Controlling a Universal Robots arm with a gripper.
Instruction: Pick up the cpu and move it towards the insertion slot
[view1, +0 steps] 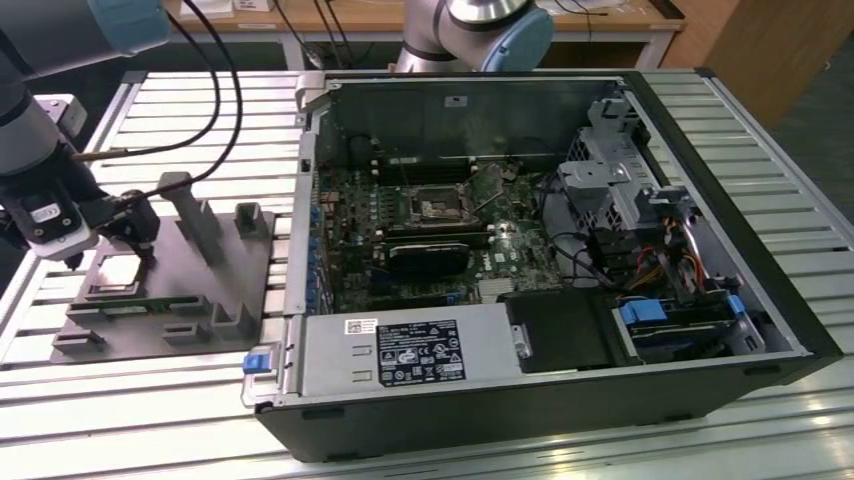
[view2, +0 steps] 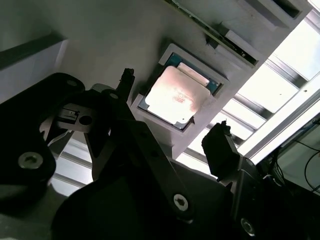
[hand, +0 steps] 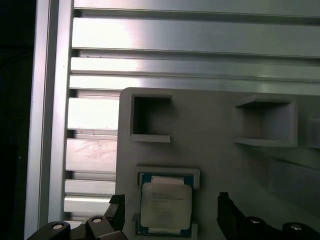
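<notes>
One arm (view1: 30, 140) poises its spread claw (hand: 170, 199) above the cpu (hand: 165, 206).

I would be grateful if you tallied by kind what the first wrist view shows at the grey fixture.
cpu: 1
empty square pockets: 2
gripper fingers: 2
Total: 5

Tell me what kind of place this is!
Probably a robotics lab or test workshop: a robot arm hangs over a grey fixture holding a cpu, beside an opened computer case on a slatted metal table.
</notes>
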